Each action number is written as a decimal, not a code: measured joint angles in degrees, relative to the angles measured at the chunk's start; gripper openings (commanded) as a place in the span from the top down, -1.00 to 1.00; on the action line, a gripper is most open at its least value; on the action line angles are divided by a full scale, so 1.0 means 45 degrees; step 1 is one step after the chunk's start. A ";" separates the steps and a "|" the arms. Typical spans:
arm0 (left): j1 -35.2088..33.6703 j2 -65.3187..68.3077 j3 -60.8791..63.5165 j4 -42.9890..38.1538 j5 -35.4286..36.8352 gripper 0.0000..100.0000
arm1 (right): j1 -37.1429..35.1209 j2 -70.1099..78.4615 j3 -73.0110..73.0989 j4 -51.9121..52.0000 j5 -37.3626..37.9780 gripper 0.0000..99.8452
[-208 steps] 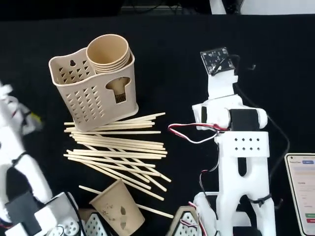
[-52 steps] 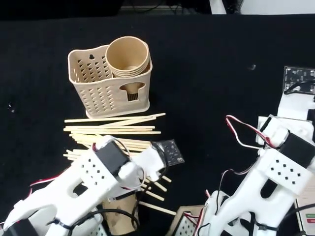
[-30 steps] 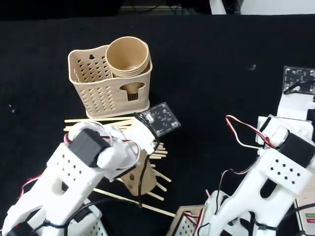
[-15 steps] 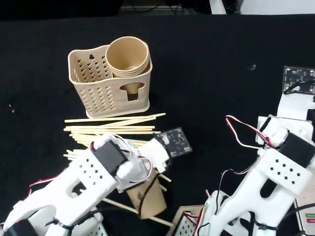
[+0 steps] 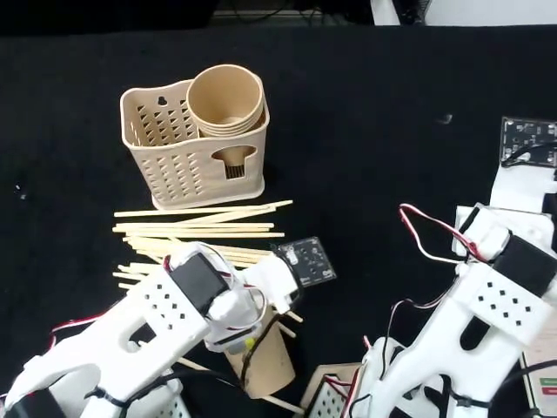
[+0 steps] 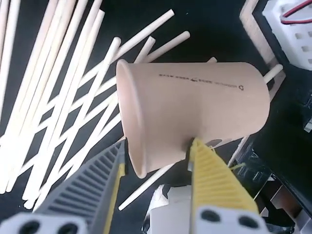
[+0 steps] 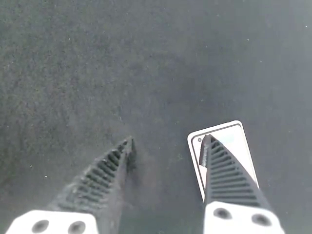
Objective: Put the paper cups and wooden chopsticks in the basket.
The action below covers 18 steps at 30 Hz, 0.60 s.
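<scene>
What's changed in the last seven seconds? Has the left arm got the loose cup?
The left arm swung in over the wooden chopsticks; the left gripper closed on the loose brown paper cup, carried it toward the beige slotted plastic basket, then back toward the near edge. The right arm withdrew rightward. The basket went from tilted to upright; its stacked paper cups stayed inside.

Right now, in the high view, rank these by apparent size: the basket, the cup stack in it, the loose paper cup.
1. basket
2-3. cup stack and loose paper cup: about alike, unranked, since the left arm hides part of the loose cup.
</scene>
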 measured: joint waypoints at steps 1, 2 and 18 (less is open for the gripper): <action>-0.0039 0.0000 0.0137 -0.0137 0.0000 0.57 | 0.0000 0.0000 0.0000 0.0000 0.0000 0.56; -0.0039 -0.0020 0.0293 -0.0313 0.0000 0.57 | 0.0000 0.0000 0.0000 0.0000 0.0000 0.56; 0.1563 -0.0039 0.1426 -0.1524 0.0000 0.57 | 0.2930 0.0039 -0.0313 -0.0410 0.0781 0.56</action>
